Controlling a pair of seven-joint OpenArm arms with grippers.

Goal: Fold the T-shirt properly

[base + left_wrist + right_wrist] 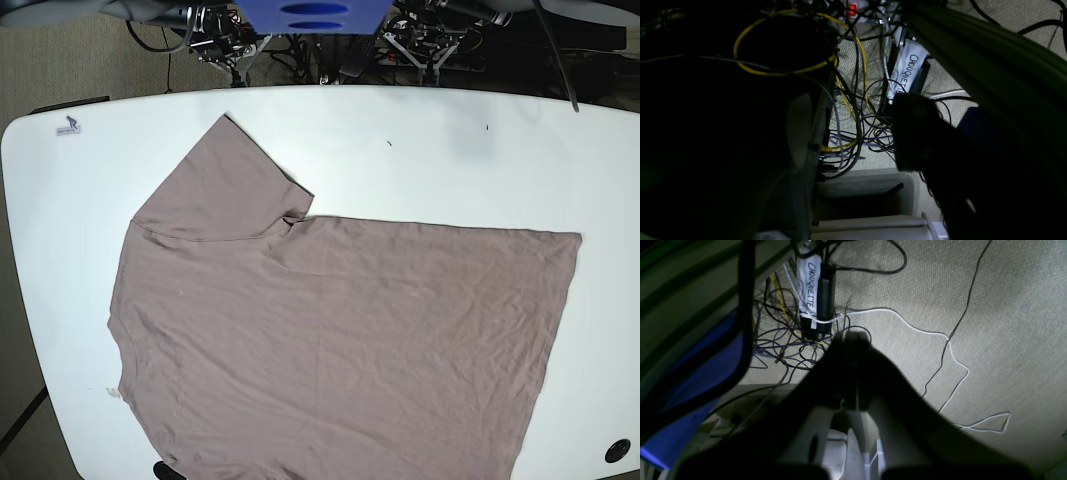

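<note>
Overhead, the taupe T-shirt point(340, 330) lies spread flat on the white table point(420, 140), covering most of its width. One short sleeve point(220, 190) points up toward the far left corner of the table, and the straight hem point(555, 340) runs down the right side. The fabric is lightly wrinkled, unfolded, and its lower part runs off the bottom of the base view. A small sticker point(68, 126) sits near the table's far left corner, and a dark round hole point(617, 450) shows near the right front corner. Neither arm reaches over the table in this view; both grippers, a blue part point(315, 14) and tangled cables appear beyond the far edge.

Both wrist cameras look down at the beige carpet rather than at the shirt. From the right wrist, the right gripper point(853, 338) shows as a dark silhouette with its two fingers pressed together at the tips, clenched on nothing. Past it lie a white cable point(923, 331), thin black cables, and a white label point(808, 283) hand-lettered "CHOUQUETTE" on a dark box.

From the left wrist, the left gripper point(913, 133) is a dark, blurred mass: one blocky fingertip point(912, 130) stands out against the carpet, while the other side is lost in shadow, so I cannot tell whether those fingers are parted or closed. Beyond it are a yellow cable point(773, 43) in a loop, a knot of purple and black wires, the same label point(908, 71), and a red lit switch point(851, 9).
</note>
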